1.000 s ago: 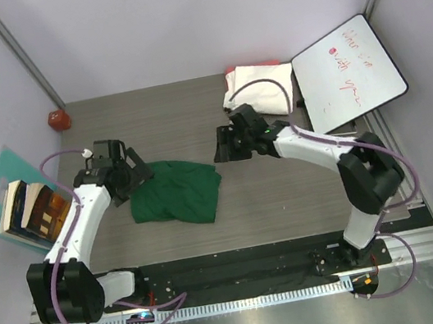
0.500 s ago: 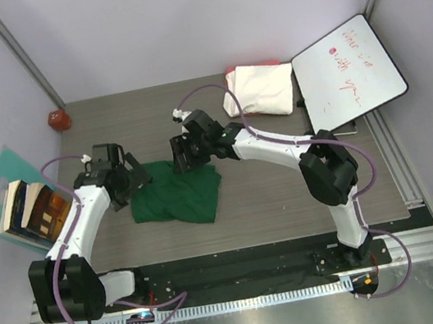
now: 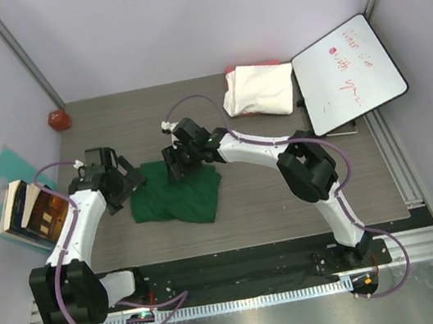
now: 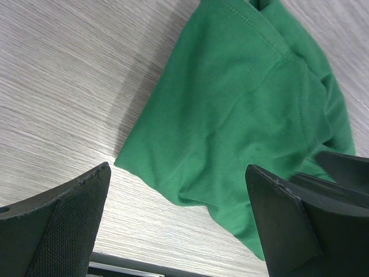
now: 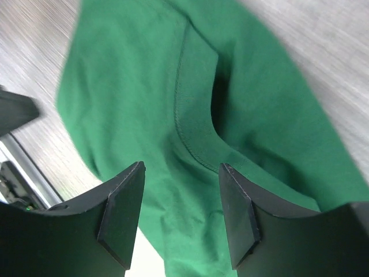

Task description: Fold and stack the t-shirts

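**Green t-shirt lies rumpled on the counter, a spread tool at each of two edges**

The green t-shirt sits left of the counter's middle, on the wood-grain surface. It is not folded flat: it is bunched into a rough heap with creases across it.

The left tool is at the shirt's left edge with its fingers spread wide and nothing between them. In the left wrist view a stitched hem and a corner of green cloth lie on the counter in the gap between the two pads. Whether the pads touch the cloth cannot be told.

The right tool reaches across from the right side and hangs over the shirt's far edge. Its fingers are parted and pinch nothing. In the right wrist view a ribbed seam curves through the gap between the fingers, beside a dark fold in the cloth.

The cream-white t-shirt is a folded bundle at the far edge of the counter, well apart from the green one. A strip of red-pink cloth shows at the bundle's far side. Just right of the bundle a whiteboard with red writing lies tilted. Some books rest off the counter's left edge, and a small red object sits at the far left corner.
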`<action>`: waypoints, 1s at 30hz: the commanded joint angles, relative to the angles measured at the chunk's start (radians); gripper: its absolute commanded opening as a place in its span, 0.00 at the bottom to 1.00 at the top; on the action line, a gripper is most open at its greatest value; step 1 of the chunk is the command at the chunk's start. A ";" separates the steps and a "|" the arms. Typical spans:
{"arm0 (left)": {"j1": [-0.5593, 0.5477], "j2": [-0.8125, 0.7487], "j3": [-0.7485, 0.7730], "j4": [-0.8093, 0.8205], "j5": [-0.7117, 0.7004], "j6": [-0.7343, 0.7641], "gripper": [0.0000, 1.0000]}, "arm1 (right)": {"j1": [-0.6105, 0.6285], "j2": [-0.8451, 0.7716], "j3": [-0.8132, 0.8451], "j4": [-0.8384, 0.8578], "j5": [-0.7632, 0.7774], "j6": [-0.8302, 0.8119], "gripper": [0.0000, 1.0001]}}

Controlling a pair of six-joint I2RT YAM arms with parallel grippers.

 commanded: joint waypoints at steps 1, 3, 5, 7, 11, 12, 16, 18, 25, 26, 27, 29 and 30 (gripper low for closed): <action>0.008 -0.030 0.002 0.012 0.012 0.022 1.00 | 0.020 0.023 0.076 -0.032 -0.027 -0.027 0.59; 0.006 -0.026 -0.001 0.014 0.019 0.024 1.00 | 0.020 0.042 0.081 -0.044 -0.024 -0.033 0.59; 0.008 -0.027 -0.004 0.016 0.023 0.024 1.00 | 0.024 0.050 0.075 -0.043 -0.021 -0.042 0.57; 0.008 -0.030 -0.005 0.019 0.026 0.025 1.00 | 0.026 0.053 0.069 -0.043 -0.015 -0.046 0.50; 0.008 -0.033 -0.021 0.031 0.039 0.024 1.00 | 0.030 0.040 0.067 -0.040 -0.003 -0.052 0.01; 0.008 -0.033 -0.025 0.031 0.044 0.022 1.00 | 0.030 0.036 0.067 -0.037 -0.001 -0.056 0.01; 0.008 -0.030 -0.042 0.045 0.052 0.015 1.00 | 0.030 0.004 0.064 -0.041 0.034 -0.075 0.01; 0.006 -0.035 -0.044 0.049 0.052 0.015 1.00 | 0.030 -0.030 0.069 -0.059 0.077 -0.087 0.01; 0.008 -0.093 -0.048 0.043 0.050 -0.004 1.00 | 0.032 -0.099 0.292 -0.204 0.217 -0.168 0.01; 0.008 -0.098 -0.048 0.037 0.050 -0.004 1.00 | 0.030 -0.099 0.338 -0.249 0.230 -0.185 0.01; 0.006 -0.105 -0.050 0.034 0.050 -0.004 1.00 | 0.030 -0.098 0.387 -0.274 0.275 -0.197 0.01; 0.006 -0.125 -0.051 0.023 0.052 -0.002 1.00 | 0.029 -0.082 0.561 -0.354 0.301 -0.216 0.01; 0.008 -0.133 -0.055 0.020 0.052 -0.002 1.00 | 0.029 -0.075 0.625 -0.378 0.321 -0.233 0.01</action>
